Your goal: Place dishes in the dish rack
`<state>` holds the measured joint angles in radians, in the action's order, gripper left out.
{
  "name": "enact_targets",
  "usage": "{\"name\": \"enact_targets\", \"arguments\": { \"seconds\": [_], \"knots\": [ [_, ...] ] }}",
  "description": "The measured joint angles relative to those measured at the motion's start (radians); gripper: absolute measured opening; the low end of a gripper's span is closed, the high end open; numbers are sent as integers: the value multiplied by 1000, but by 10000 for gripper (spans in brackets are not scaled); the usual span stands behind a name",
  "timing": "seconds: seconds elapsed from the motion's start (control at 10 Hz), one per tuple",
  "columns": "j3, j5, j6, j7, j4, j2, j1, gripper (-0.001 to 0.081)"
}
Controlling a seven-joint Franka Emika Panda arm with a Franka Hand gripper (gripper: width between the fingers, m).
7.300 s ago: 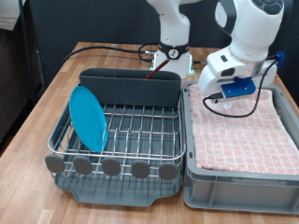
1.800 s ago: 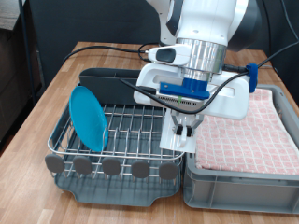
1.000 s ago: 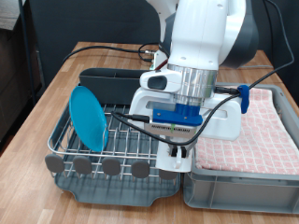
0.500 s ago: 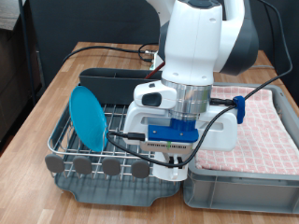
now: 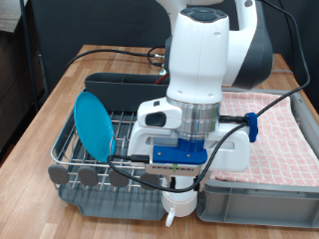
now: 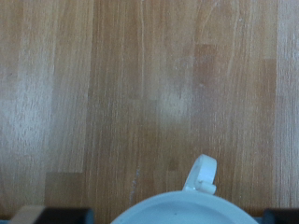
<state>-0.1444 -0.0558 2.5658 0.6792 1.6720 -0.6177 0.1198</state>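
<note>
wooden table (image 6: 112, 84) fills our wrist view, arm blocking the right part of the dish rack (image 5: 120, 149).
blue plate (image 5: 96, 124) stands racked; white cup (image 5: 180, 208) stands under our gripper (image 5: 180, 199), the grip opening.

A lab-style test bench: cabled robot arm (image 5: 204, 70) mounted on a wooden table (image 5: 60, 100).

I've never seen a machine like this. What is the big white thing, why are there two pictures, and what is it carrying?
The big white thing is a robot arm. One picture comes from a camera beside it, the other from a camera on its hand, looking down at the wooden table. Its gripper hangs low at the dish rack's front edge, letting go of a white cup; the hand camera shows the cup's rim and handle. A blue plate stands upright in the rack. A grey tub lined with pink checked cloth sits alongside.
</note>
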Motion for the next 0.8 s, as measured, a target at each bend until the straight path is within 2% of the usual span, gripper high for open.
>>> {"name": "enact_targets", "arguments": {
  "seconds": [0.1, 0.2, 0.3, 0.4, 0.5, 0.6, 0.8],
  "knots": [
    [0, 0, 0, 0, -4, -5, 0, 349],
    [1, 0, -2, 0, -7, -6, 0, 539],
    [13, -9, -32, -13, -18, -7, -7, 539],
    [32, -23, -98, -39, -43, -7, -21, 714],
    [49, -38, -191, -56, -81, -7, -34, 714],
    [61, -56, -292, -66, -123, -6, -44, 784],
    [69, -70, -459, -68, -197, -3, -52, 799]
  ]
}}
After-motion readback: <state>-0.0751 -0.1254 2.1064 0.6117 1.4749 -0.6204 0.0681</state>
